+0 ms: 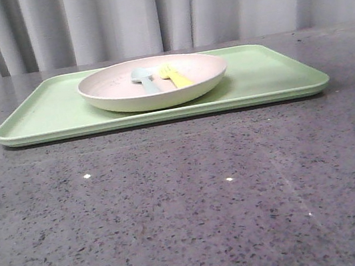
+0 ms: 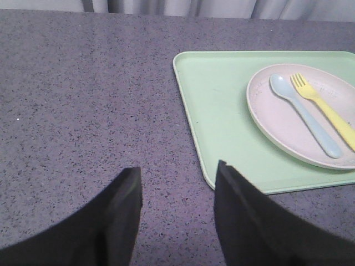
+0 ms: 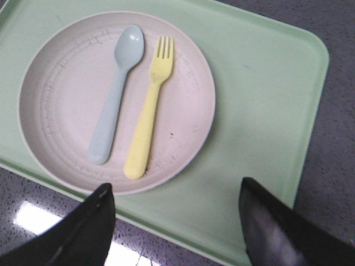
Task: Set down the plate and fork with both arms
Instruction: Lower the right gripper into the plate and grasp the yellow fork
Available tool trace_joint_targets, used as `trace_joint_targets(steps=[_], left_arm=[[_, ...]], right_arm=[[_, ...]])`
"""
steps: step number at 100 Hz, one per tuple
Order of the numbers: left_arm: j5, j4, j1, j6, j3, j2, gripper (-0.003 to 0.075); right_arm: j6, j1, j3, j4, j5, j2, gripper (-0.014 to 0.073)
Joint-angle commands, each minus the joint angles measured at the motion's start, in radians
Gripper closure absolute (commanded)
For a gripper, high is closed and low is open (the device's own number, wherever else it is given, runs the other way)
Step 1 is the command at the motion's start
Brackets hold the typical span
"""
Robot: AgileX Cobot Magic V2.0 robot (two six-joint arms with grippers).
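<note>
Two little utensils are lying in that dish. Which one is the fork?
The slim bright-yellow plastic fork, with short tines at its end. The pale blue plastic spoon beside it ends in a rounded bowl. Both lie side by side in the pinkish-cream round plate.

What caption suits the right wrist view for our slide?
Open right gripper above a tray holding a plate with fork and spoon.

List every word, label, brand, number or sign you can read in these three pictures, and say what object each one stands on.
None: no view shows readable text.
The plate, fork, spoon and tray are plain.
The plate's faint ring marks are scuffs, not letters.
</note>
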Motion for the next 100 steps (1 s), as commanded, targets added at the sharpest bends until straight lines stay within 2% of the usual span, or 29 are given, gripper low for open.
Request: trace_joint_targets(steps=[1,48,100], left_arm=[[-0.05,-0.01,0.003,-0.003,-0.027,-0.004,0.0408],[-0.02,0.013,0.003,-0.003,-0.027,-0.004,0.0408],[-0.016,0.013,0.003,-0.003,-0.027,-0.004,0.0408]], right_arm=[[-0.002,0.006,-0.095,-0.007,-0.012,0.032,0.0107],[0.032,0.045,-0.318,-0.007,0.058,0.33,0.0107],[0.034,0.045,-0.327,-0.033,0.063,0.439,0.0107]])
